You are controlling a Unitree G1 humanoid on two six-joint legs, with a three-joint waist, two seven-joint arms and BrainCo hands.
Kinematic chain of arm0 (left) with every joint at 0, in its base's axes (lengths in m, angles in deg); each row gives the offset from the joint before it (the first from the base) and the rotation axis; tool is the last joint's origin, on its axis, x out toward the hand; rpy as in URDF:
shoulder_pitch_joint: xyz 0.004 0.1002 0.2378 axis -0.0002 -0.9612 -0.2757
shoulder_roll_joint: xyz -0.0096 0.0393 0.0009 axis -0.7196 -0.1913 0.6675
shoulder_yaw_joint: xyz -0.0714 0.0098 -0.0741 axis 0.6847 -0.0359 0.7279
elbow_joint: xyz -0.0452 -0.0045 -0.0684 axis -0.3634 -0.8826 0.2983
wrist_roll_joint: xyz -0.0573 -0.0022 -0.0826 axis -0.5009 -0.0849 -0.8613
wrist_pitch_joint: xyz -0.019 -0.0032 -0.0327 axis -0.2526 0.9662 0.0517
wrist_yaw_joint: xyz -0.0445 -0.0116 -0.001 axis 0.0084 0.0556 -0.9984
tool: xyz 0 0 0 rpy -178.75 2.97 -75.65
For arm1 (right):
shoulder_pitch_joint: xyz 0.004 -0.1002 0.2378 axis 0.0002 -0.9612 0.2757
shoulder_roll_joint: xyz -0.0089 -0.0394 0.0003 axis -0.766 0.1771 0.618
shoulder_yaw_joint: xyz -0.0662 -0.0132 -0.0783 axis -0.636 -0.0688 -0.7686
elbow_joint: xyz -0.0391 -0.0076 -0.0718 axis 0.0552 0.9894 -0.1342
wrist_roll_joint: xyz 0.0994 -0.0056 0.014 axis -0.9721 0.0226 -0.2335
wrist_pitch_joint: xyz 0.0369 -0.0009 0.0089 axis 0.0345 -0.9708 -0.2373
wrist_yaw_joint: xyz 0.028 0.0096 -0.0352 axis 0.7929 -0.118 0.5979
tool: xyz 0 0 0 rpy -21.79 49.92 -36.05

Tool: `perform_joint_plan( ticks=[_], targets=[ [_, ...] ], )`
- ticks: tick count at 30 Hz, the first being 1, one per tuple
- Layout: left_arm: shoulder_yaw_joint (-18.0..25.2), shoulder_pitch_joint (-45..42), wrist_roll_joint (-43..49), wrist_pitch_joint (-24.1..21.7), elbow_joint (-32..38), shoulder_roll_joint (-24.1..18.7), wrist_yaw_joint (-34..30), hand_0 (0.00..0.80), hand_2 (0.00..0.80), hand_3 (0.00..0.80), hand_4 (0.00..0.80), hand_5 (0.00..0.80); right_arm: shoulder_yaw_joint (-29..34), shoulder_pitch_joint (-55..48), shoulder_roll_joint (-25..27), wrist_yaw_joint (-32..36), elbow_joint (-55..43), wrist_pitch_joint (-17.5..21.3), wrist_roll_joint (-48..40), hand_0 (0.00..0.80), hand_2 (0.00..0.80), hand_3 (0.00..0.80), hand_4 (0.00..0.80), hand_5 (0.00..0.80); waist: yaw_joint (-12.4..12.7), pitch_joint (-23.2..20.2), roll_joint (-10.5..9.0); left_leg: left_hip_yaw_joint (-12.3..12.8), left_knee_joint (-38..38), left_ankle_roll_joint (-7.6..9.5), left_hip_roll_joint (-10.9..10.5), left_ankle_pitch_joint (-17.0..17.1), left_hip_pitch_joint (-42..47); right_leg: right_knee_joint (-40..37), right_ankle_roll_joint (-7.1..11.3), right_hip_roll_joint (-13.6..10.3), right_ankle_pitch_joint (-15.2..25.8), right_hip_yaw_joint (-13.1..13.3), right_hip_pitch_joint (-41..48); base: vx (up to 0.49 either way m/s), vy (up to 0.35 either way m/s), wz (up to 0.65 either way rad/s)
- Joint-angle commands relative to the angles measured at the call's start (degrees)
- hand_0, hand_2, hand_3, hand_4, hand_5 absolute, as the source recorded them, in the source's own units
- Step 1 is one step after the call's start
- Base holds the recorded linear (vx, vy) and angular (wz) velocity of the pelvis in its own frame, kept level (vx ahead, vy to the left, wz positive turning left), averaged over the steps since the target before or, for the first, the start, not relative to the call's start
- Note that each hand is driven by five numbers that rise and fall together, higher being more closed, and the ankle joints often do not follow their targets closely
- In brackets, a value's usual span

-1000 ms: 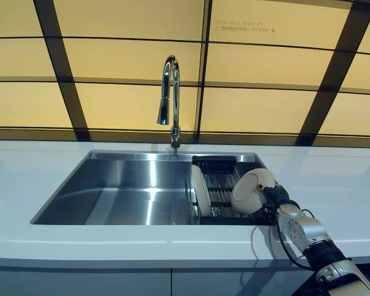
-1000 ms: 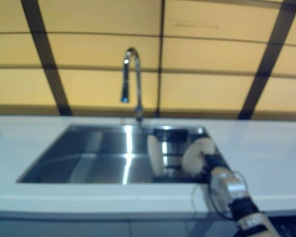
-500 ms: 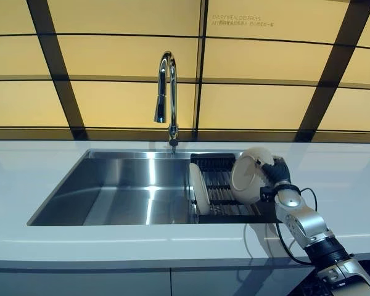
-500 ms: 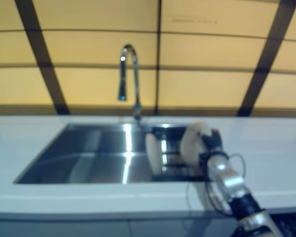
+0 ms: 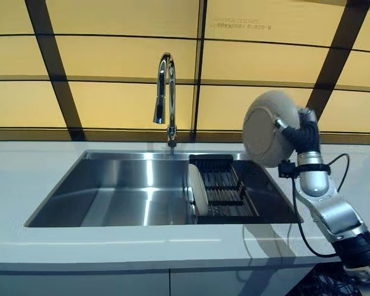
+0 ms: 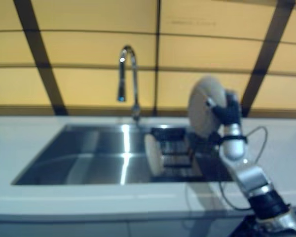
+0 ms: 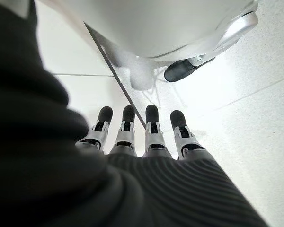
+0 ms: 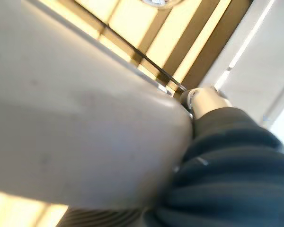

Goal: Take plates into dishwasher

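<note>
My right hand is raised high above the right end of the sink, shut on a cream plate held on edge; the same plate fills the right wrist view. A second cream plate stands upright in the dark dish rack inside the steel sink. My left hand shows only in its own wrist view, fingers straight, hanging over the pale floor and holding nothing.
A tall chrome tap rises behind the sink's middle. White countertop runs round the sink, with yellow wall panels behind. The left basin holds nothing.
My right hand has lifted the plate out of the rack, from the sink's right end up to well above the counter. The other plate has stayed in the rack.
</note>
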Motion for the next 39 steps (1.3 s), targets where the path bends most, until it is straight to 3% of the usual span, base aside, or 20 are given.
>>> perform_joint_plan(
  ticks=[1,6,14,15,18,20,23,24,25,29,31,33,35,36,39],
  targets=[
    [-1.1,1.4,1.6,-1.9,-3.8,-0.8,0.2,0.000,0.000,0.000,0.000,0.000,5.9,4.2,4.7,-1.6,-2.6,4.1,3.4,0.800,0.800,0.800,0.800,0.800,-0.4,-2.2,-1.36,3.5,0.2,3.31,-2.7,-2.5,-2.5,2.4,6.06,-3.0,-7.2,1.0,4.8,0.001,0.080,-0.05],
    [-0.3,0.5,1.5,-2.2,-3.1,-1.5,0.4,0.000,0.000,0.000,0.000,0.000,12.7,-1.8,11.2,-2.5,-4.5,4.2,3.3,0.800,0.800,0.800,0.800,0.800,-2.4,-2.2,-1.62,4.8,0.6,4.24,-3.0,-3.1,-2.5,4.0,7.31,-3.5,-6.3,3.2,2.8,-0.020,0.098,-0.25],
    [1.1,0.1,3.5,-1.7,-3.5,-2.4,0.4,0.000,0.000,0.000,0.000,0.000,26.4,-16.8,14.5,-3.6,-5.7,4.7,4.1,0.800,0.800,0.800,0.800,0.800,-6.2,-1.2,-2.68,7.5,3.6,5.38,-3.5,-4.7,-3.6,4.4,9.51,-3.7,-2.0,7.5,-1.3,-0.021,0.120,-0.37],
    [1.5,-0.2,3.8,-1.6,-4.5,-2.7,0.8,0.000,0.000,0.000,0.000,0.000,28.1,-19.3,14.2,-3.2,-6.1,4.9,3.8,0.800,0.800,0.800,0.800,0.800,-7.2,-0.8,-3.08,8.6,3.5,4.78,-3.3,-4.9,-3.1,4.2,10.16,-3.8,0.7,7.0,-3.3,-0.014,0.058,-0.47],
    [2.2,-0.2,4.4,-0.9,-5.4,-3.6,1.1,0.000,0.000,0.000,0.000,0.000,30.6,-23.5,13.8,-2.1,-6.4,5.7,3.2,0.800,0.800,0.800,0.800,0.800,-8.5,0.0,-3.08,10.5,2.4,4.47,-2.6,-4.2,-2.0,5.2,10.61,-3.3,2.2,5.8,-6.4,-0.069,0.064,-0.74],
    [3.9,0.6,3.6,-0.5,-6.4,-4.4,1.5,0.000,0.000,0.000,0.000,0.000,32.0,-25.9,13.9,-0.3,-5.8,8.0,1.1,0.800,0.800,0.800,0.800,0.800,-9.3,0.5,-2.99,13.7,1.2,4.43,-1.8,-3.7,-1.1,7.6,10.76,-4.8,3.1,2.1,-7.6,-0.173,0.023,-0.62],
    [4.5,1.6,3.0,-0.2,-6.7,-5.0,1.5,0.000,0.000,0.000,0.000,0.000,32.1,-26.9,13.8,1.1,-5.6,9.0,-0.2,0.800,0.800,0.800,0.800,0.800,-9.6,0.4,-2.68,16.5,0.7,4.68,-0.9,-2.9,-1.6,10.8,10.33,-6.8,2.8,0.5,-6.9,-0.184,-0.038,-0.87],
    [4.3,2.4,2.6,0.0,-6.5,-5.3,1.3,0.000,0.000,0.000,0.000,0.000,31.7,-27.1,13.4,2.5,-5.3,9.4,-0.4,0.800,0.800,0.800,0.800,0.800,-9.6,0.0,-2.20,18.5,0.6,4.74,0.1,-2.3,-2.5,12.6,9.98,-8.2,2.2,-0.2,-5.6,-0.198,-0.058,-0.61],
    [4.3,2.5,2.5,0.0,-6.5,-5.4,1.3,0.000,0.000,0.000,0.000,0.000,31.7,-27.1,13.3,2.6,-5.2,9.5,-0.3,0.800,0.800,0.800,0.800,0.800,-9.5,0.0,-2.18,18.7,0.6,4.74,0.1,-2.2,-2.6,12.8,9.96,-8.3,2.1,-0.2,-5.5,-0.155,-0.053,-0.80],
    [3.2,4.3,1.1,-0.4,-6.1,-6.2,0.8,0.000,0.000,0.000,0.000,0.000,28.6,-25.7,12.1,5.5,-4.4,9.2,0.0,0.800,0.800,0.800,0.800,0.800,-8.9,-1.3,-1.77,22.5,0.7,4.18,2.0,-2.1,-4.9,14.4,10.89,-11.2,-0.1,-1.4,-0.3,-0.179,-0.121,-0.61],
    [2.8,4.8,1.1,-0.8,-5.8,-6.2,0.8,0.000,0.000,0.000,0.000,0.000,27.1,-25.0,11.5,6.6,-3.8,9.0,0.2,0.800,0.800,0.800,0.800,0.800,-8.5,-1.9,-1.99,23.7,0.9,4.15,2.5,-1.5,-6.4,12.9,10.83,-10.4,-2.4,-1.5,2.0,-0.222,-0.224,-0.81],
    [2.4,5.9,0.7,-1.3,-5.5,-6.1,1.2,0.000,0.000,0.000,0.000,0.000,25.1,-24.5,10.8,8.2,-3.2,9.2,-0.7,0.800,0.800,0.800,0.800,0.800,-8.1,-2.7,-2.43,25.1,1.1,3.65,3.4,-0.3,-8.4,7.3,10.09,-7.3,-7.3,-2.5,5.0,-0.232,-0.303,-1.02],
    [2.4,6.2,0.6,-1.4,-5.5,-6.0,1.4,0.000,0.000,0.000,0.000,0.000,24.5,-24.1,10.7,8.7,-3.0,9.3,-0.9,0.800,0.800,0.800,0.800,0.800,-8.1,-2.7,-2.59,25.5,1.6,3.44,3.7,-0.3,-8.9,6.2,9.93,-6.9,-7.6,-3.0,5.4,-0.191,-0.299,-0.62],
    [2.2,7.3,0.3,-1.3,-5.0,-5.8,2.2,0.000,0.000,0.000,0.000,0.000,22.4,-23.9,9.8,10.5,-3.6,8.9,-2.4,0.800,0.800,0.800,0.800,0.800,-7.7,-2.3,-3.34,26.3,2.7,2.60,4.3,0.2,-10.8,3.0,9.87,-5.0,-8.0,-3.0,5.9,-0.249,-0.473,-0.21],
    [1.7,7.8,0.0,-1.9,-4.0,-5.0,2.1,0.000,0.000,0.000,0.000,0.000,20.9,-24.2,9.3,12.4,-5.3,6.4,-2.7,0.800,0.800,0.800,0.800,0.800,-7.8,-1.3,-3.03,24.2,3.4,1.13,4.9,1.6,-12.4,2.3,8.50,-3.1,-8.1,-1.1,5.4,-0.215,-0.363,-0.09]
  ],
)
